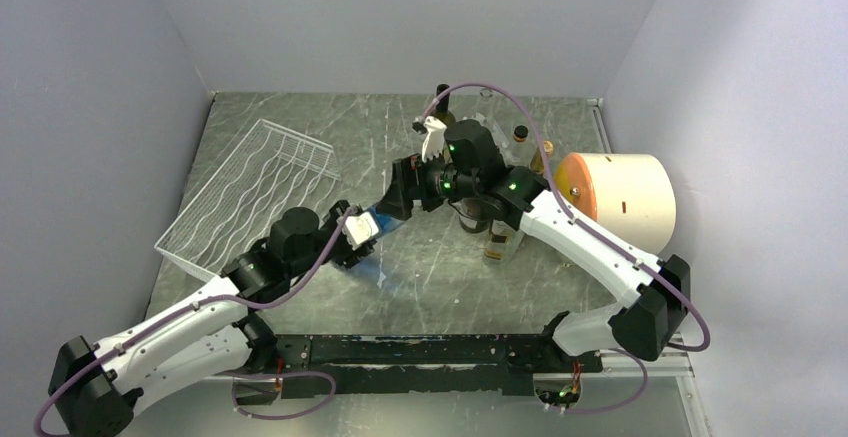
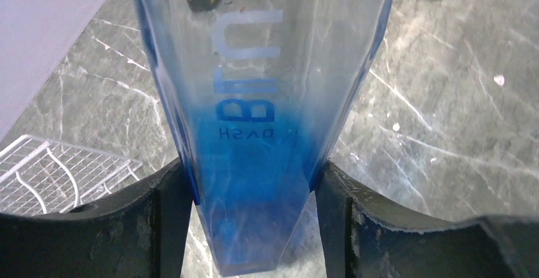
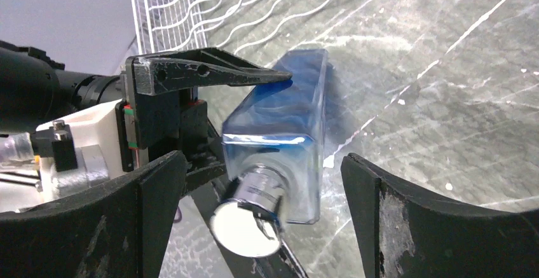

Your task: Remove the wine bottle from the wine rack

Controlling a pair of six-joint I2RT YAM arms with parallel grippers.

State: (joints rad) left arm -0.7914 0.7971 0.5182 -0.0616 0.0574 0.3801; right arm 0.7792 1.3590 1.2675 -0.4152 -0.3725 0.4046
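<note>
the grey marbled table (image 1: pixel 450 287) carries the white wire wine rack (image 1: pixel 250 192), which lies flat on it. well to the right of the rack lies a cream cylinder (image 1: pixel 625 197) on its side, its orange face turned toward the rack. between the rack and the cylinder, nearer the cylinder, a few small bottles (image 1: pixel 500 242) stand upright under the right arm; what is in them cannot be told.

just right of the rack, off its wires, is the wine bottle (image 2: pixel 254 132). it is square-sided, of clear blue-tinted glass with blue lettering, and lies roughly level. whether it holds liquid cannot be told. the left gripper (image 2: pixel 251 182) is clamped on the bottle's lower body, one finger pressed to each side. the right gripper (image 3: pixel 264 160), on the side away from the rack, has its fingers spread wide on either side of the bottle's neck end, touching nothing. the bottle's silver cap (image 3: pixel 251 217) points at that gripper.
</note>
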